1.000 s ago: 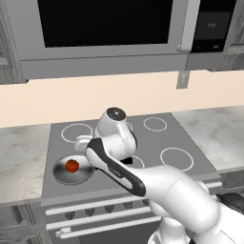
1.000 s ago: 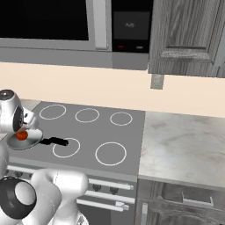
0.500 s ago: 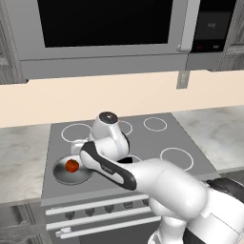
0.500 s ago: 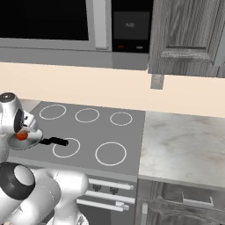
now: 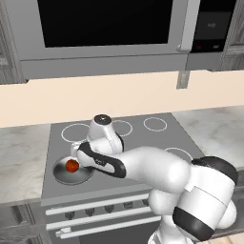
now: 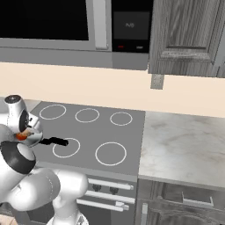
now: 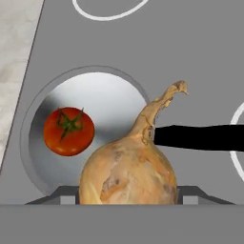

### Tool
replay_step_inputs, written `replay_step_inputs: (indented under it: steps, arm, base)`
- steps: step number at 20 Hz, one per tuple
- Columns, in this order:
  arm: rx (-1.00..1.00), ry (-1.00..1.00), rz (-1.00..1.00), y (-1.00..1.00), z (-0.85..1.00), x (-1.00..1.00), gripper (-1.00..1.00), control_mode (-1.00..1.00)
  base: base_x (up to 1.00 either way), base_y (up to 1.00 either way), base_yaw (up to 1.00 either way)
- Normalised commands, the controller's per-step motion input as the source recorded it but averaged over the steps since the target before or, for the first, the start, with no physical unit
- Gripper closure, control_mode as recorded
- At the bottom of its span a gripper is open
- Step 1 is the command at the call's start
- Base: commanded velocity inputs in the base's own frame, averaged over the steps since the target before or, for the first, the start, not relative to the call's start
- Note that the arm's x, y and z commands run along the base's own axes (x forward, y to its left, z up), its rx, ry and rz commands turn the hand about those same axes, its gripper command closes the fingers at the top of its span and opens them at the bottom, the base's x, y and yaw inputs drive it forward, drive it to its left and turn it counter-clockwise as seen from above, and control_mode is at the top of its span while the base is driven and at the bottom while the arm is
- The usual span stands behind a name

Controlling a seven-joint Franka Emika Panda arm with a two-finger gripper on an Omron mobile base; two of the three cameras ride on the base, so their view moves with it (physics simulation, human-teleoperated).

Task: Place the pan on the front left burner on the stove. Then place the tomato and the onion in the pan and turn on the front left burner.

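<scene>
Two dark finger tips (image 7: 62,194) are showing low in the hand view, one at each side of the onion (image 7: 128,174), and the gripper (image 7: 127,198) is pinching that golden-tan bulb between them, its jaws spread to the bulb's width. The onion's pointed dry stalk is curling up and away from the hand. Just beyond the gripper, under the bulb, the pan (image 7: 95,97) is sitting flat on the stove (image 7: 190,57), its shiny steel floor catching light. The tomato (image 7: 69,131) is lying inside the pan, to the left of the held onion as the hand camera sees it, stem side up, apart from the bulb. The pan's black handle (image 7: 200,137) is running out to the right from behind the onion's neck.

From the left base view, the arm (image 5: 143,167) is reaching down over the near left part of the cooktop, with the pan and tomato just left of the wrist. From the right base view, the handle is pointing toward a white ring outline (image 6: 67,147) on the grey surface. Farther out, more ring outlines are marking the stove, and a marbled counter (image 6: 184,140) is lying to its right.
</scene>
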Motion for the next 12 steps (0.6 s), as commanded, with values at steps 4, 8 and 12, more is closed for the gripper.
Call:
replay_step_inputs:
  steps: [4, 8, 12]
  arm:
    - [-0.06, 0.08, 0.00, 0.21, -0.14, 0.26, 1.00, -1.00]
    - [-0.05, 0.08, 0.00, 0.21, -0.14, 0.16, 1.00, -1.00]
    - [-0.07, 0.09, 0.00, 0.18, -0.24, 0.15, 1.00, -1.00]
  base:
    - [0.00, 0.00, 0.00]
    - [0.00, 0.00, 0.00]
    - [0.00, 0.00, 0.00]
